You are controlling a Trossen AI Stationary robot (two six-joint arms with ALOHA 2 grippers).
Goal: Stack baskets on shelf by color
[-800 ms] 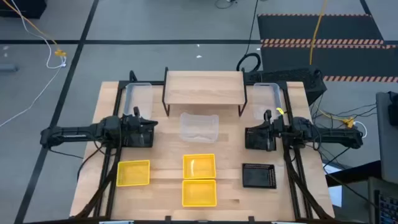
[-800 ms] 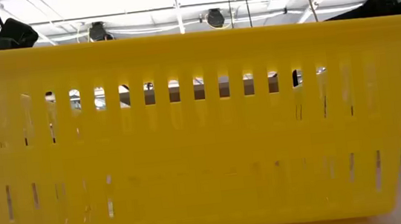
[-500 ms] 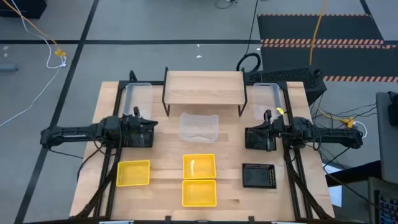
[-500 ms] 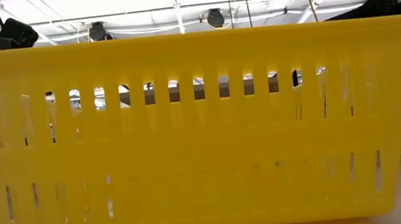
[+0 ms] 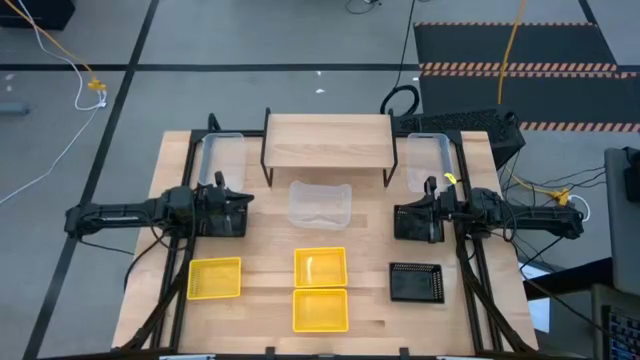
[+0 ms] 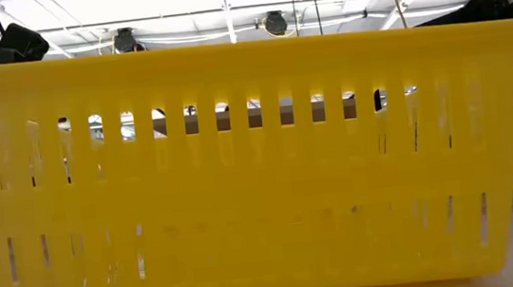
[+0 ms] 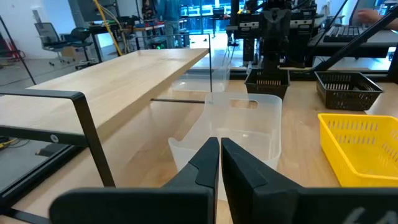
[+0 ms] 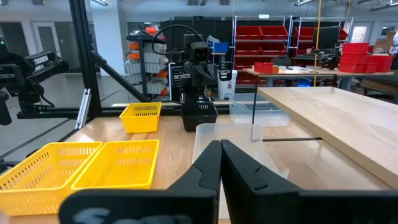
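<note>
The shelf (image 5: pixel 328 140) stands at the table's far middle, nothing on its top. A clear basket (image 5: pixel 320 203) sits on the table in front of it; it also shows in the left wrist view (image 7: pixel 239 124). Two more clear baskets (image 5: pixel 222 155) (image 5: pixel 428 160) sit beside the shelf's ends. Three yellow baskets (image 5: pixel 215 278) (image 5: pixel 320 267) (image 5: pixel 320 309) and a black basket (image 5: pixel 415 282) sit near the front. My left gripper (image 7: pixel 220 142) is shut at the table's left. My right gripper (image 8: pixel 220 144) is shut at the right. Both point level toward the middle clear basket, apart from it.
A black basket sits under each arm's wrist: one under the right arm (image 7: pixel 268 82), one under the left arm (image 8: pixel 199 115). The nearest yellow basket (image 6: pixel 240 164) fills the low view. Black frame rails (image 5: pixel 190 150) run along the table's left and right sides.
</note>
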